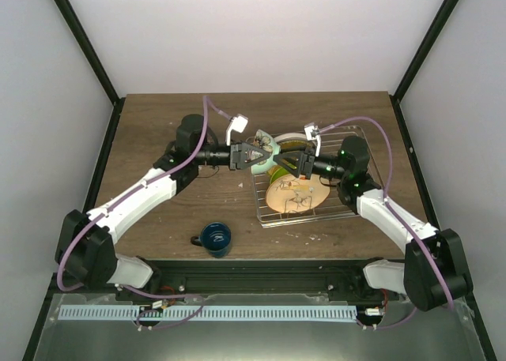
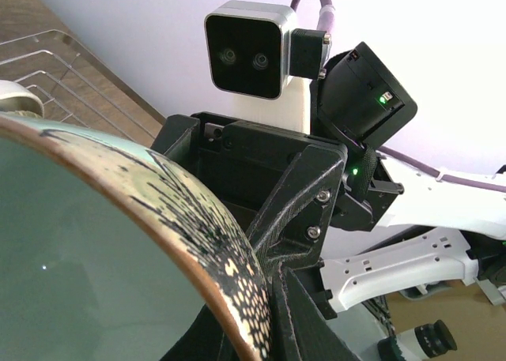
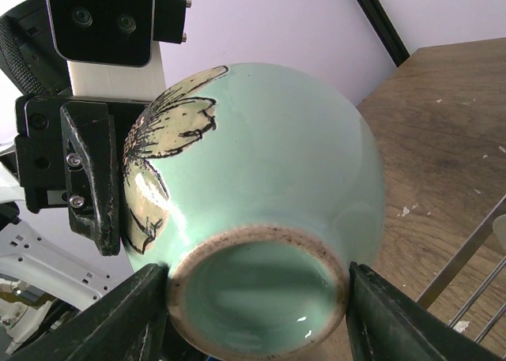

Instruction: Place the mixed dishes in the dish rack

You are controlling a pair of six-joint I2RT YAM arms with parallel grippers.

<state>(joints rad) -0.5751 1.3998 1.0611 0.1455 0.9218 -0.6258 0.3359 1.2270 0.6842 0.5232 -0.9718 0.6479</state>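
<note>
The small pale mint bowl [image 1: 266, 148] with a flower drawing hangs on its side above the left end of the dish rack [image 1: 365, 152], between both grippers. My left gripper [image 1: 251, 155] is shut on its rim [image 2: 237, 290]. My right gripper [image 3: 257, 302] has a finger on each side of the bowl's [image 3: 269, 163] foot ring, touching it. A tan plate with a drawing [image 1: 294, 193] stands tilted in the rack, with a lime green and a yellow-orange plate [image 1: 279, 174] behind it. The dark blue mug [image 1: 214, 237] sits upright on the table near the front edge.
The silver rack's wires [image 3: 473, 276] show at the lower right of the right wrist view and at the upper left [image 2: 67, 69] of the left wrist view. Small crumbs lie on the brown table [image 1: 158, 132]. White walls enclose the table.
</note>
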